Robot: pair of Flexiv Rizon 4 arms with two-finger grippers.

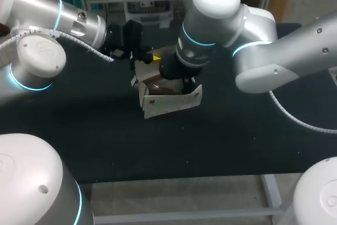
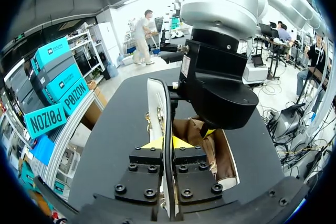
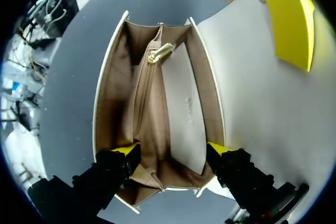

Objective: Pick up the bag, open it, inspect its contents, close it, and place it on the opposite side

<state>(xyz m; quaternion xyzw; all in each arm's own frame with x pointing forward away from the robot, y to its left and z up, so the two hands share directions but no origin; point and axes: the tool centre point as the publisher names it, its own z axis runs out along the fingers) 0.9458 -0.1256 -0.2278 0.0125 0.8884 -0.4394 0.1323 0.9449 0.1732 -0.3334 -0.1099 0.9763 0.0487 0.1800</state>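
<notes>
Bag (image 1: 171, 104): a white bag with a tan lining stands mouth-up near the centre of the table (image 1: 237, 140).
Flap (image 2: 156, 103): the flap is raised at the bag's 11 o'clock side in the head view. It is held upright and is seen edge-on from the left wrist.
Interior (image 3: 184, 114): the interior is exposed to the right wrist view. A central zipped divider (image 3: 147, 108) runs the length of the bag, with one compartment on each side.
Zip pull (image 3: 160, 52): a gold pull lies at the end of the divider farthest from the right tool.
Left tool (image 2: 167, 145): the left tool is located at 11 o'clock from the bag in the head view. Its fingers are drawn together and clamped on the flap's edge from both sides.
Right tool (image 3: 172, 149): the right tool is positioned directly over the open mouth and pointed down into it. Its fingers are spread apart, with one yellow tip by each side wall at the near end. Contact with the walls cannot be determined.
Right arm wrist (image 2: 215, 87): the black housing is seen just ahead of the left tool, above the bag's lining.
</notes>
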